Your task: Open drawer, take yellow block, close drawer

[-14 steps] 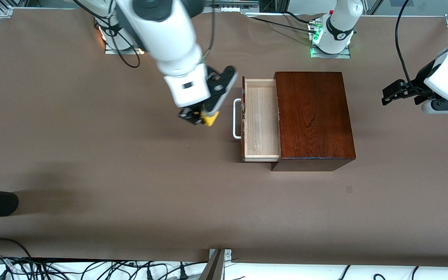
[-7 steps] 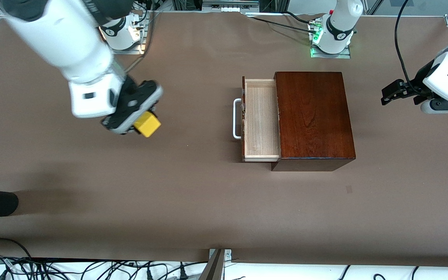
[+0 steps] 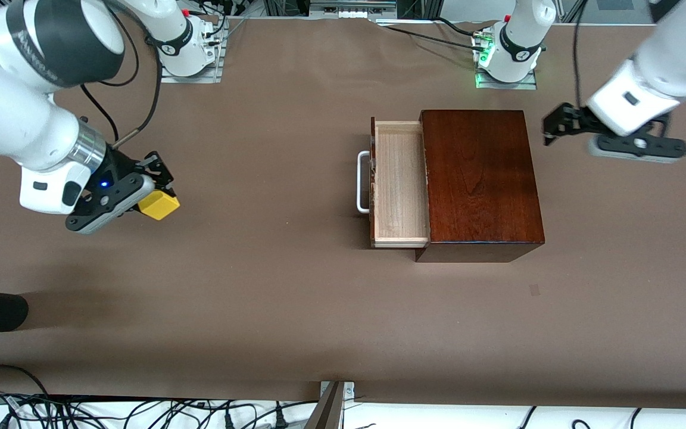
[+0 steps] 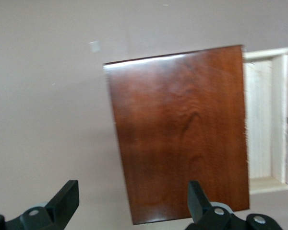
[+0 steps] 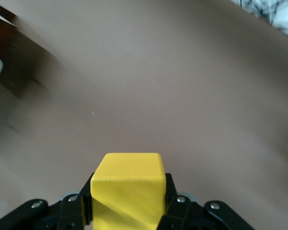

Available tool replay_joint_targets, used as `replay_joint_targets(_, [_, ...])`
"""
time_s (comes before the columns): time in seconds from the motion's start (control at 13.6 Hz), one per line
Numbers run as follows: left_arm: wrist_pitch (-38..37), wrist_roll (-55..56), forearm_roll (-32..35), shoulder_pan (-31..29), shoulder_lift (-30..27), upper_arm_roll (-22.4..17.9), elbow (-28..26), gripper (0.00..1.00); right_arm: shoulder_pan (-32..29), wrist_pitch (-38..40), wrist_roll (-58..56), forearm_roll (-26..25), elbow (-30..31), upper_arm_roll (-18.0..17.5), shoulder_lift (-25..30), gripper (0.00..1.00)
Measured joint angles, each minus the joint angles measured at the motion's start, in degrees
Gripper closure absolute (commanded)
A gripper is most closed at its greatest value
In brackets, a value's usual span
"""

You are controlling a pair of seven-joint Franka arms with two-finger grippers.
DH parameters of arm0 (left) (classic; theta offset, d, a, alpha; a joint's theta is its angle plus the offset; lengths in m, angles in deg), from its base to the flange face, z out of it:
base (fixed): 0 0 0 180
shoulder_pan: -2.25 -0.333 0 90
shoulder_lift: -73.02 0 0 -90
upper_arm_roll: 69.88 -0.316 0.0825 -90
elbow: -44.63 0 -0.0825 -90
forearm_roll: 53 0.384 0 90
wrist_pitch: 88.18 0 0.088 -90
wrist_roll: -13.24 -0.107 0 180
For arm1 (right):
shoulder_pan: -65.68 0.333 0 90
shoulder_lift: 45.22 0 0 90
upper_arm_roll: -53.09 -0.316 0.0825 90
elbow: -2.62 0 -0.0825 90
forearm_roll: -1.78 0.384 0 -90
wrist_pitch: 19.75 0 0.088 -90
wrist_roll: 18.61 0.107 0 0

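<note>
Right gripper (image 3: 151, 192) is pinching the block (image 3: 159, 205), up in the air over bare table (image 3: 259, 310) toward the right arm's end, well apart from the drawer (image 3: 399, 182). Left gripper (image 3: 557, 124) has its fingers spread wide, nothing between them, hovering just beside the box (image 3: 480, 179) at the end away from the handle (image 3: 362, 182). Drawer is pulled out, tray looks bare.

Risks, my read:
- Block sticks out past the fingertips in the right wrist view; a shallow pinch could let it twist or drop if the arm swings fast.
- Drawer not yet closed. Left gripper sits at the box's closed end, handle is at the other. Pushing from there would slide the whole box, not shut the drawer.
- Box isn't braced; a push on the drawer front may skid it.

Count: one block, one drawer, one box, one handle, two grippers.
</note>
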Motion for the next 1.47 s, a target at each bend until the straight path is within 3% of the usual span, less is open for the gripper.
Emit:
replay_joint_targets(0.29, [0.00,0.00,-0.09,0.43,4.48,8.74,2.49,0.00,-0.65,-5.99,7.57,-1.61,11.95,0.91,1.64,1.00])
replay_joint_targets(0.59, [0.61,0.00,-0.69,0.66,11.19,18.85,5.35,0.00,-2.13,-19.58,9.24,-2.10,24.19,1.36,1.94,1.00])
replay_joint_targets(0.81, [5.60,-2.46,-0.70,0.78,16.00,23.45,7.20,0.00,-3.06,-27.98,9.78,-2.10,31.43,2.14,1.93,1.00])
replay_joint_targets(1.25, [24.57,-20.57,0.48,6.76,23.25,25.42,7.39,0.00,-4.02,-32.24,15.01,-2.10,36.27,2.56,0.65,1.00])
replay_joint_targets(1.47, [30.42,-24.82,3.25,11.40,26.53,25.46,7.42,0.00,-4.03,-38.13,16.68,-2.10,38.80,2.56,-1.54,1.00])
